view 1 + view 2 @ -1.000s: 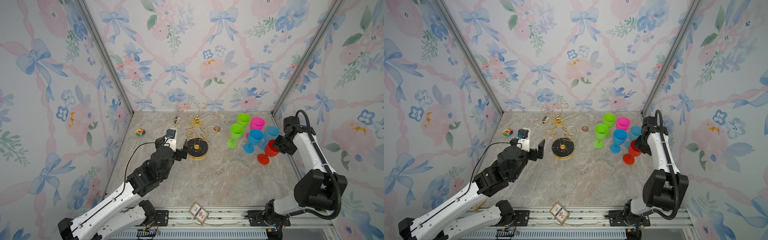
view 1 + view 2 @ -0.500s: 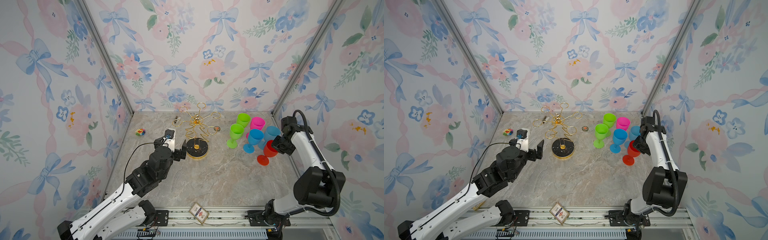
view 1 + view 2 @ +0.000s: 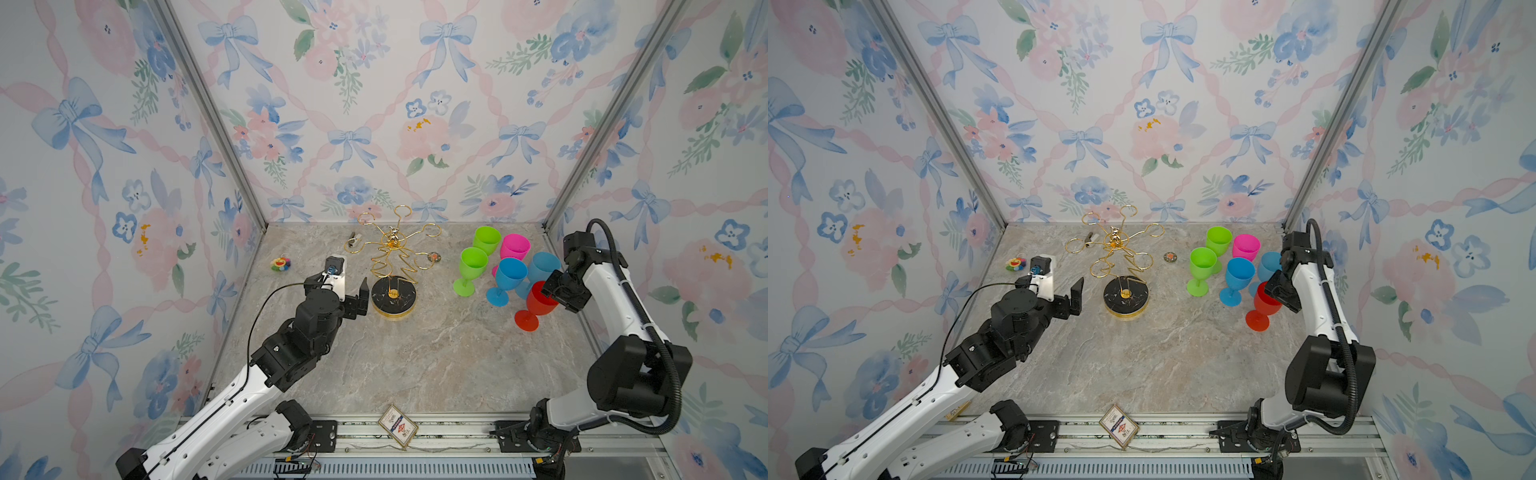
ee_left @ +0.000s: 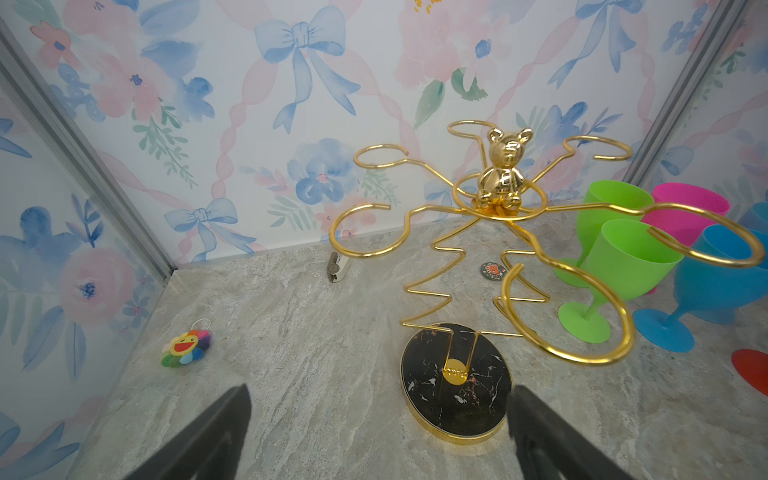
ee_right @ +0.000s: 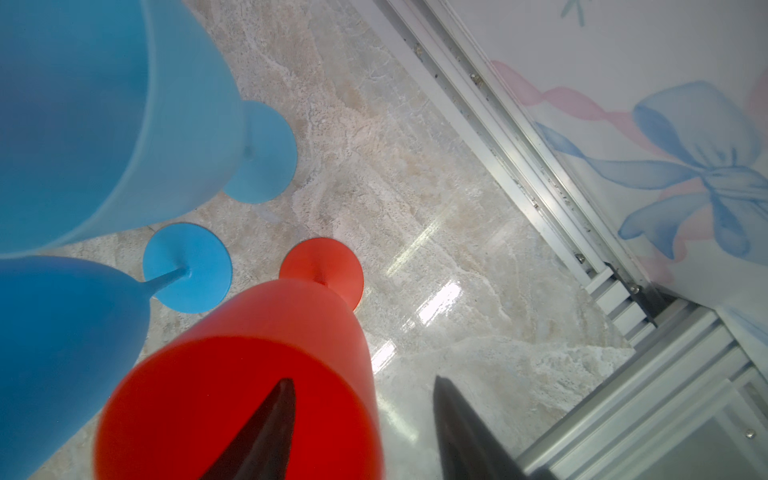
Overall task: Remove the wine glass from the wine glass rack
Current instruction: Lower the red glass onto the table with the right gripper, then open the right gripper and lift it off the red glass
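**Red glass down on the surface, both tools parted**

The left arm stretches from the front rail toward the wine glass rack (image 3: 392,266). Its left tool (image 3: 348,287) is spread wide and holds nothing, moving slowly short of the rack, well above its black round base. The right arm bends in from the right wall, with the right tool (image 3: 555,296) tipped down over the rim of the red wine glass (image 3: 536,306). That glass stands upright on the surface (image 3: 415,353), well apart from the rack and near the blue glasses (image 5: 83,104).

Only the right wrist view shows the tool's fingers (image 5: 266,419). One is inside the red bowl and the other outside, clear of the wall, so the glass is released.

Only the left wrist view makes out the gold bear (image 4: 500,170) topping the rack. There the red glass is cut off at the frame edge, with just its foot showing.
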Robot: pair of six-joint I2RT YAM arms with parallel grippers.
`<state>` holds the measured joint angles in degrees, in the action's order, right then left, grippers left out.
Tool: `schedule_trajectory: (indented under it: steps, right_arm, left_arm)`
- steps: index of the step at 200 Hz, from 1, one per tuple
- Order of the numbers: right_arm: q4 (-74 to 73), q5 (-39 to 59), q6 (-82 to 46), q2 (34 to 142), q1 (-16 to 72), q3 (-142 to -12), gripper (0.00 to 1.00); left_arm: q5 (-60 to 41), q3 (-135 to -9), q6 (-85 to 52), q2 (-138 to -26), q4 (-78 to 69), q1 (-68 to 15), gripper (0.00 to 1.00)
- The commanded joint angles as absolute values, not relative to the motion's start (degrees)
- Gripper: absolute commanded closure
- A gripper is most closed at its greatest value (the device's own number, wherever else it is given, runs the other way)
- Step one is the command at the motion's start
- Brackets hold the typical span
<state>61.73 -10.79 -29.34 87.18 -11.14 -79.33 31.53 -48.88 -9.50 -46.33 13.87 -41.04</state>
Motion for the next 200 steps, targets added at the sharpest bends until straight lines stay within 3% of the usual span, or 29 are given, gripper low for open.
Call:
schedule_trajectory:
  steps: [1,38,66,101,140,200]
  right_arm:
    - [63.28,-10.81,-28.58,83.37,-10.55,-81.95,0.34]
    - [58.88,-9.94,-23.2,77.17,-7.69,-81.86,0.22]
    - [52.11,-12.67,-18.0,71.29,0.48,-79.84,0.14]
    - [37.04,-19.07,-10.23,62.56,13.46,-70.88,0.08]
    - [21.79,-18.36,-5.77,58.12,19.83,-59.42,0.01]
    - [3.2,-21.64,-2.05,61.48,21.43,-46.51,0.03]
  left_arm:
    - [30.08,-48.0,-8.84,-46.54,14.24,-39.3,0.02]
    - [28.25,-47.14,-8.13,-46.6,14.04,-35.0,0.02]
    - [28.45,-45.27,-7.41,-45.9,12.7,-32.12,0.02]
    - [28.16,-41.12,-6.82,-44.11,9.28,-28.9,0.02]
    - [29.75,-33.1,-7.01,-41.13,2.12,-25.25,0.02]
    - [30.41,-25.64,-8.74,-37.24,-6.34,-20.0,0.02]
